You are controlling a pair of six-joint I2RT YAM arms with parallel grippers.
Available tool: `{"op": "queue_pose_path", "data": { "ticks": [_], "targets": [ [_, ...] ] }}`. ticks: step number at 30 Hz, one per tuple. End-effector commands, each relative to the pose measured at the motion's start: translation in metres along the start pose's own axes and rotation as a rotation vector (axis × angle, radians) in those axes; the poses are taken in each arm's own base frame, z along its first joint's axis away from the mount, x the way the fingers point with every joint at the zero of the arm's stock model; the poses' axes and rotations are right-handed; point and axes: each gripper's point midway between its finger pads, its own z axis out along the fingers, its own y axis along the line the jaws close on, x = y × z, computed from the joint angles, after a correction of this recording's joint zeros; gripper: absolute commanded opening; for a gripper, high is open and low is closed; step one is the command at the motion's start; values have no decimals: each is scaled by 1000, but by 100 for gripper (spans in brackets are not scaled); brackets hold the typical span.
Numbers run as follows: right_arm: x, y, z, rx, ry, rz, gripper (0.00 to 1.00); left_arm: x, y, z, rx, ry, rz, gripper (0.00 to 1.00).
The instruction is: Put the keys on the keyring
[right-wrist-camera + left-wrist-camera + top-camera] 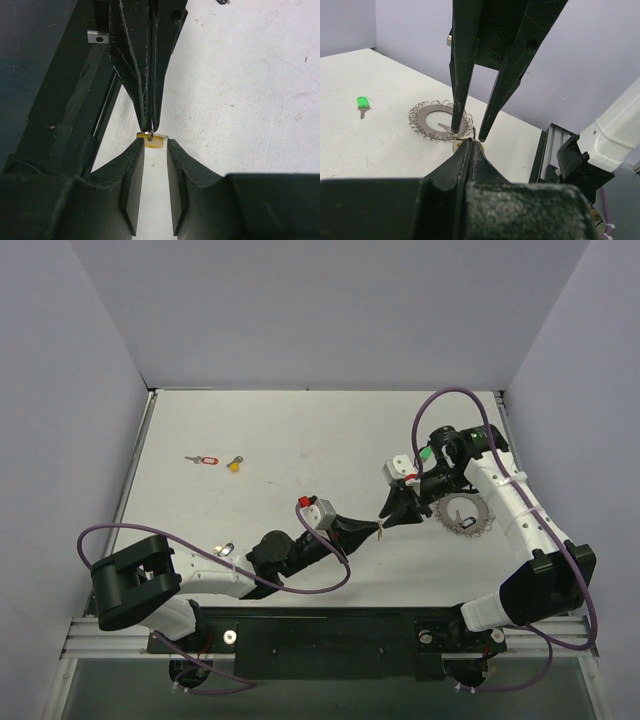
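The left end effector (470, 145) is reaching out over the middle of the tabletop (300, 430), with its jaws pressed fully together. Its tips are pinching the small metal loop of a held key (152, 140), whose yellowish head is hanging just past them.

The right end effector (155, 145) is meeting it tip to tip from about 1 o'clock in the top view. Its jaws are standing narrowly apart, with a clear strip of tabletop showing between them. The yellowish head is sitting right at the mouth of that gap, spanning it from one fingertip to the other. Whether the pads are actually pressing on it cannot be told.

The keyring (465, 515) is lying flat on the tabletop at about 3 o'clock from where the tips are meeting. It is just beside the right end effector and partly under the right arm, and neither end effector is touching it.

In the left wrist view a green-headed key (362, 102) is lying flat on the tabletop, near the keyring but apart from it, at about 9 o'clock.

Well apart, at about 10 o'clock from the meeting tips in the top view, a red-tagged key (205, 460) and a yellow-headed key (235, 464) are lying near each other.
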Motion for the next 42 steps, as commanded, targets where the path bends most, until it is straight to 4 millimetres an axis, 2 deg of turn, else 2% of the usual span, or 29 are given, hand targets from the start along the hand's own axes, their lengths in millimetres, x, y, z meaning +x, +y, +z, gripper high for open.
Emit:
{"op": "queue_pose_path", "data": {
  "ticks": [1, 5, 6, 8, 19, 22, 24, 25, 29, 32, 33, 34, 36, 38, 42],
  "targets": [
    [-19, 49, 1, -134, -46, 209, 21, -26, -8, 5, 31, -80, -1, 0],
    [-19, 50, 1, -137, -43, 206, 12, -25, -7, 6, 28, -80, -1, 0],
    [-19, 50, 2, -140, -43, 210, 6, -25, -8, 6, 28, -82, -1, 0],
    [-19, 50, 2, -142, -42, 211, 1, -27, -7, 6, 26, -86, 2, 0],
    [-20, 51, 2, -145, -39, 246, 0, -20, -2, 4, 15, -67, -22, 0],
    [-17, 49, -2, -121, -42, 265, 0, -19, 0, 2, 13, -60, -28, 25],
    [-12, 47, -4, -110, -37, 281, 0, -20, 0, -2, 12, -57, -28, 39],
    [-9, 46, -5, -102, -25, 281, 0, -18, 0, -4, 11, -49, -24, 42],
    [10, 46, -11, -61, 19, 344, 0, -22, 4, -17, -5, -29, 11, 56],
    [29, 45, -15, -9, 81, 422, 0, -28, 10, -31, -36, -1, 49, 59],
    [45, 40, -17, 42, 141, 423, 0, -24, 14, -36, -53, 23, 68, 60],
    [52, 40, -18, 79, 168, 500, 0, -25, 18, -43, -69, 50, 82, 60],
    [85, 38, -29, 199, 321, 576, 0, -30, 23, -54, -92, 86, 114, 62],
    [103, 40, -36, 279, 399, 612, 0, -38, 30, -65, -123, 106, 160, 64],
    [128, 60, -50, 337, 501, 714, 0, -62, 35, -86, -166, 123, 234, 67]
  ]
}}
